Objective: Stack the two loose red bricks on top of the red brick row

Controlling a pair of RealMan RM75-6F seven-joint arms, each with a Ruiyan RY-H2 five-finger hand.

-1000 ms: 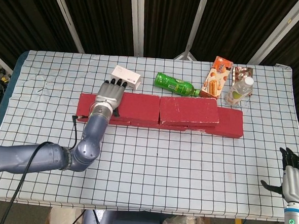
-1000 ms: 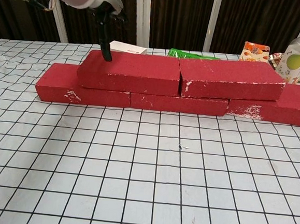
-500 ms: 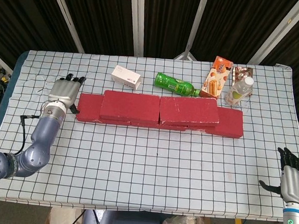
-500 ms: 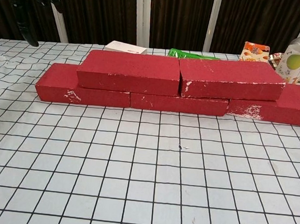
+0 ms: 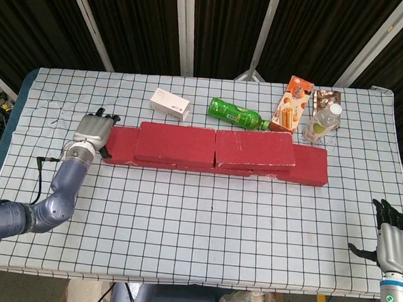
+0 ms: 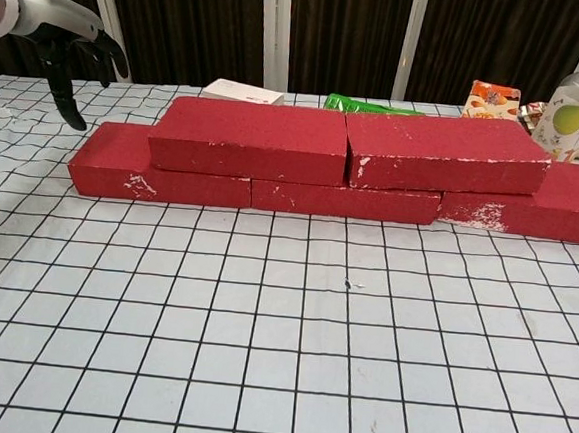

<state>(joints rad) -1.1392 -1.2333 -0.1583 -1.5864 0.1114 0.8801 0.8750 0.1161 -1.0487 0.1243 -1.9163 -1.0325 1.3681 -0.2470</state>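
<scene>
Two red bricks sit on top of the brick row point(image 5: 310, 168), side by side and touching end to end: the left top brick point(image 5: 176, 144) and the right top brick point(image 5: 255, 149). From the chest view they lie flat across the lower bricks, and the row's ends stick out past them on both sides.

The left hand point(image 5: 93, 132) is just off the left end of the row, near the lowest brick there. It holds nothing; in the chest view its dark fingers point(image 6: 72, 109) hang down, spread apart, above the surface point(image 5: 204, 219). Whether it touches the brick end I cannot tell.

The right hand point(image 5: 393, 239) is down at the near right corner of the surface, well away from the bricks, fingers apart and holding nothing.

Behind the row lie a small white box point(image 5: 170, 104), a green bottle point(image 5: 236, 114) on its side, an orange snack box point(image 5: 292, 104) and a clear bottle point(image 5: 324, 121) with a white cap, standing by a brown wrapper point(image 5: 326, 98).
</scene>
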